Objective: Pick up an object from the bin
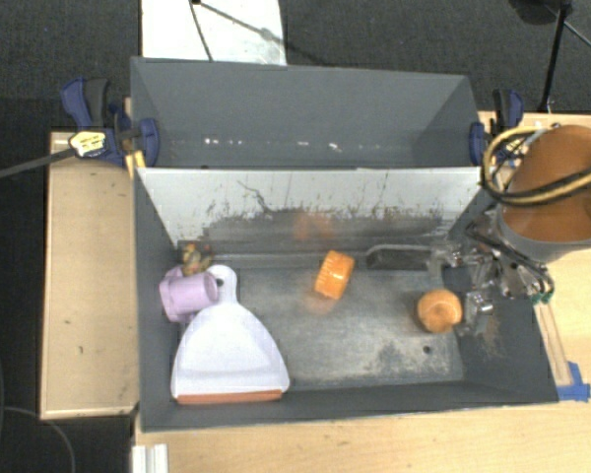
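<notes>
mug [182, 295]: purple, 9 o'clock in bin [305, 116]
dustpan [227, 361]: white, 7 o'clock, just beside mug
cylinder [333, 275]: orange, near centre
ball [439, 311]: orange, 4 o'clock
gripper [476, 300]: just beside ball, at its 3 o'clock; width can't tell

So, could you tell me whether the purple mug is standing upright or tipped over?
Tipped over: the purple mug lies on its side, its body horizontal, beside the white scoop.
</notes>
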`<control>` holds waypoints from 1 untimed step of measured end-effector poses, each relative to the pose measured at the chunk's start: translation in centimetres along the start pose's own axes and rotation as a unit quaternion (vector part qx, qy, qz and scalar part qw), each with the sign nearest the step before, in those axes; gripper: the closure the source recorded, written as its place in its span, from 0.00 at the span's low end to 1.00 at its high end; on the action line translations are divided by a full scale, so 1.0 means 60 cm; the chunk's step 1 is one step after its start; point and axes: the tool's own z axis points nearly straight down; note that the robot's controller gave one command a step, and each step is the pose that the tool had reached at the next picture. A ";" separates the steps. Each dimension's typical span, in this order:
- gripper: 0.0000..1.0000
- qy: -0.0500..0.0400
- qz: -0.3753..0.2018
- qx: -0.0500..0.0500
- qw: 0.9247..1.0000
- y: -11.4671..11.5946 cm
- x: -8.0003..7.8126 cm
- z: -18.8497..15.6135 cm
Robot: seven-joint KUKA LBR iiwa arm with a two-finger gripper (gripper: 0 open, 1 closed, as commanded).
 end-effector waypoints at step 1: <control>0.00 0.001 -0.001 -0.001 1.000 0.003 0.017 0.027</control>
